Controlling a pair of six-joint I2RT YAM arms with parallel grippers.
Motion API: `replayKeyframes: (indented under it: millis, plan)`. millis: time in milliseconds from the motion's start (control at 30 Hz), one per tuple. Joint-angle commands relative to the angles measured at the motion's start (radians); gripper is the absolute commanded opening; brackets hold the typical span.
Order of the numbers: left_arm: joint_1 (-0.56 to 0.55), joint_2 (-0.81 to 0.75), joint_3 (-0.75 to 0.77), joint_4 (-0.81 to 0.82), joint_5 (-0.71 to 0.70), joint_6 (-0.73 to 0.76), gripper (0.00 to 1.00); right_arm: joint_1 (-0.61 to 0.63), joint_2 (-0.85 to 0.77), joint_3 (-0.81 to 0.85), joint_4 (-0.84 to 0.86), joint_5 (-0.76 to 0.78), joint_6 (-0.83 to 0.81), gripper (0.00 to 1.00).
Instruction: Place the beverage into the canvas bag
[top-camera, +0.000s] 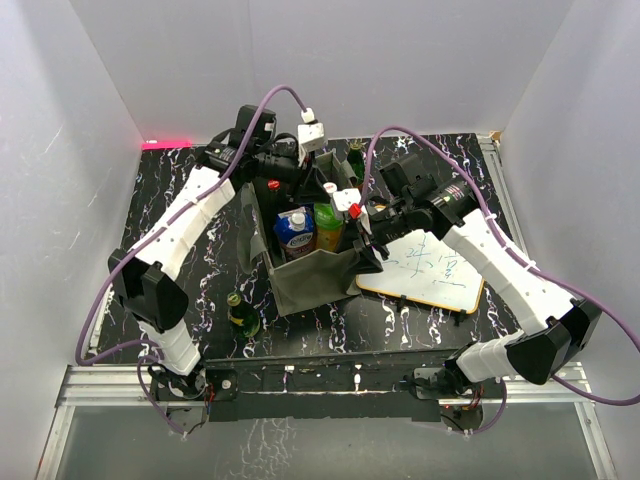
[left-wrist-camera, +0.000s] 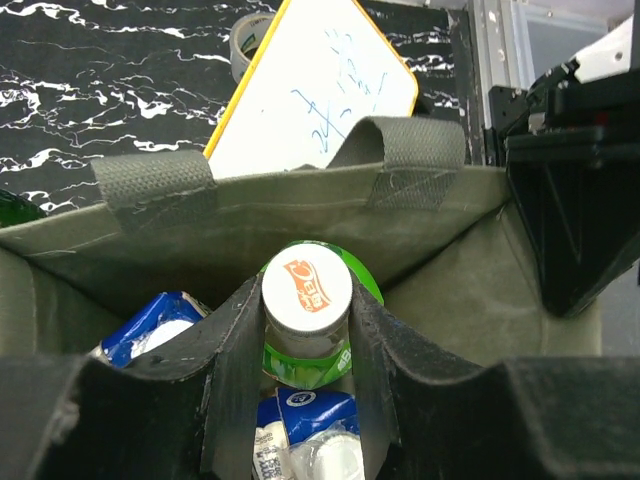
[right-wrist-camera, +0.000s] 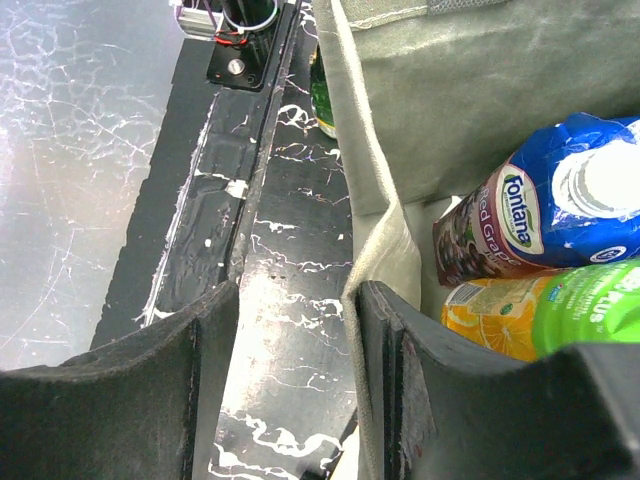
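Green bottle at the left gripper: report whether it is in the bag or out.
In. The bottle stands cap up inside the bag, beside a blue carton, the left gripper gripping its neck.

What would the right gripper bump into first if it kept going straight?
Probably the black white-veined tabletop, just outside the cloth wall of the olive-grey canvas bag; depth is unclear.

Lab cell: white enclosure walls
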Motion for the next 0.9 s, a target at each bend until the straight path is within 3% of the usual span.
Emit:
replayKeyframes:
  millis: [0,533,867]
  plan:
    - [-0.008,-0.07,-0.033,0.007,0.055,0.147,0.0,-0.004,-0.033,-0.002,0.022,-0.043,0.017,0.54]
    - [-0.035,-0.083,-0.141,-0.043,-0.045,0.363,0.0,-0.007,-0.042,-0.021,0.044,-0.039,0.034,0.57]
    - [-0.062,-0.08,-0.189,-0.054,-0.107,0.413,0.0,-0.01,-0.042,-0.023,0.05,-0.037,0.04,0.58]
